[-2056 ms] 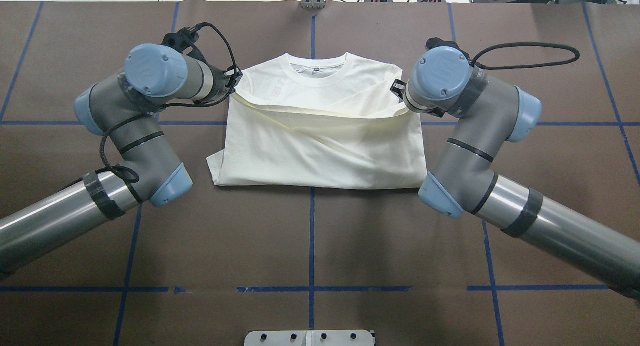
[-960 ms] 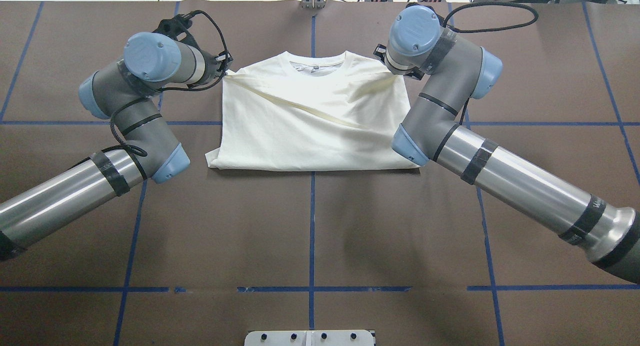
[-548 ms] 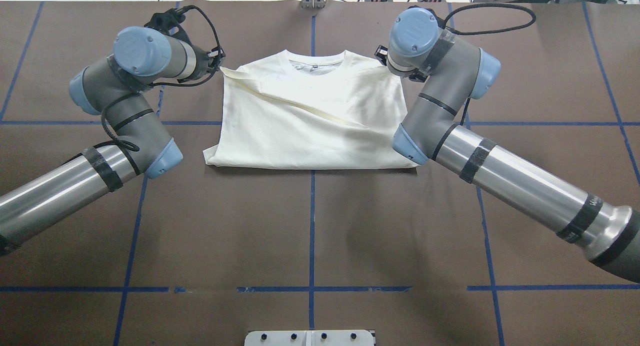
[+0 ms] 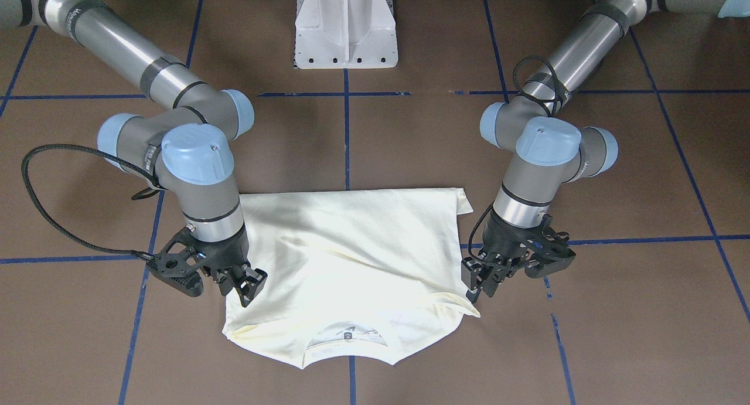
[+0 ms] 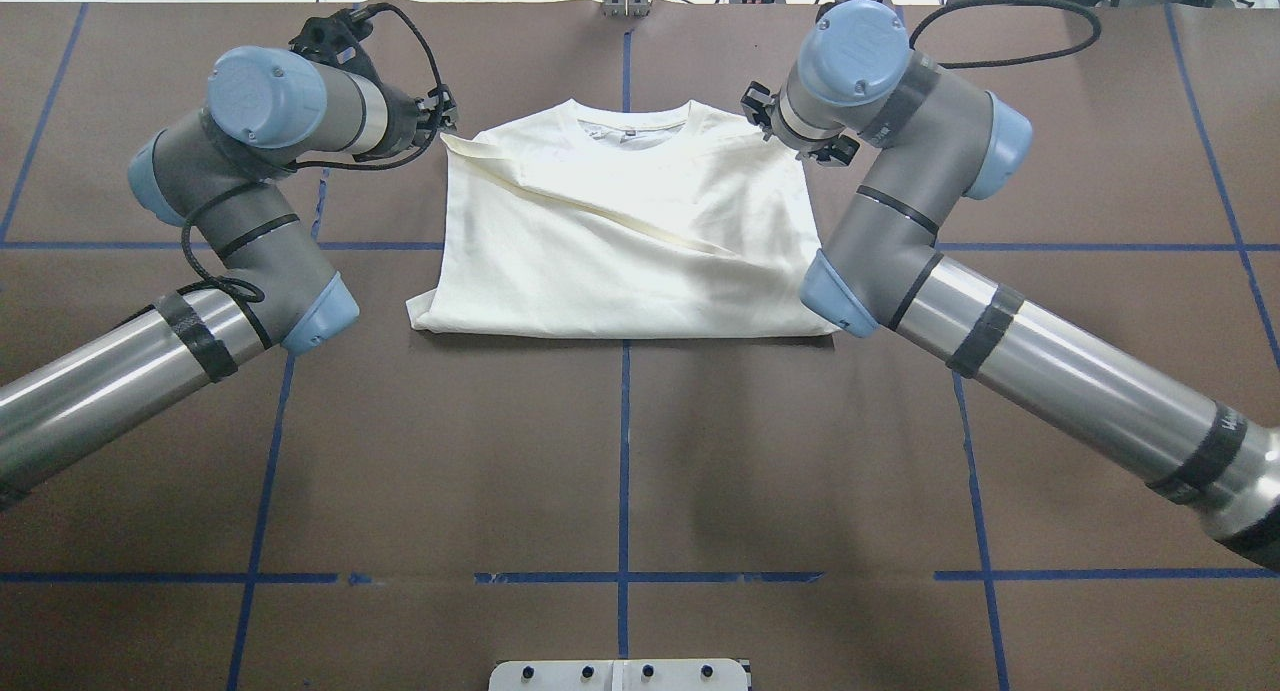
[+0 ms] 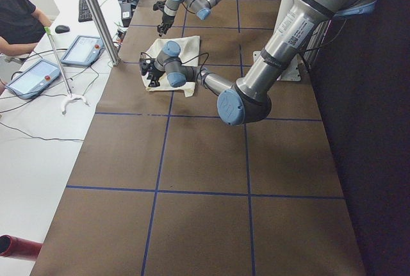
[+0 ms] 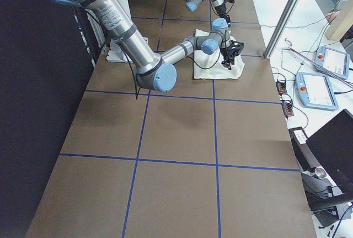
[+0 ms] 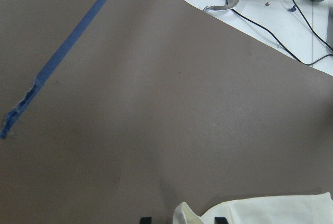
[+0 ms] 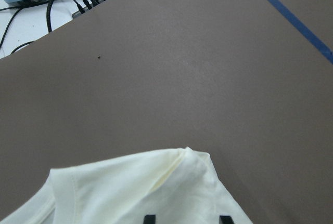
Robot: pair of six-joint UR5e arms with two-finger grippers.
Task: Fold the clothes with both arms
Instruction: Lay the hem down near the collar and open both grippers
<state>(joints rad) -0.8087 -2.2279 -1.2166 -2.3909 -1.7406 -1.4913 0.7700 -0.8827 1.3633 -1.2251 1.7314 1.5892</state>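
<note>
The cream-white T-shirt [image 5: 620,241] lies folded in half on the brown table, hem brought up near the ribbed neckline [image 4: 345,337]; its print is hidden. My left gripper [image 5: 443,123] is at the shirt's far left corner, the near right one in the front view [image 4: 477,285], jaws apart, with a cloth tip [image 8: 183,214] lying between them. My right gripper [image 5: 765,121] is at the far right corner, the near left one in the front view [image 4: 246,288], jaws apart just over the shoulder [image 9: 130,193]. Neither grips the cloth.
The white pedestal base [image 4: 345,24] stands at the robot's edge. Blue tape lines [image 5: 622,471] cross the brown table. Beyond the far edge are cables, a metal post [image 6: 96,13], tablets [image 6: 80,50] and a seated person [image 6: 19,23].
Both grippers carried the shirt's lower edge up to the neckline, completing the fold. In the last half second they let go and drew slightly outward; the shirt lies still.
</note>
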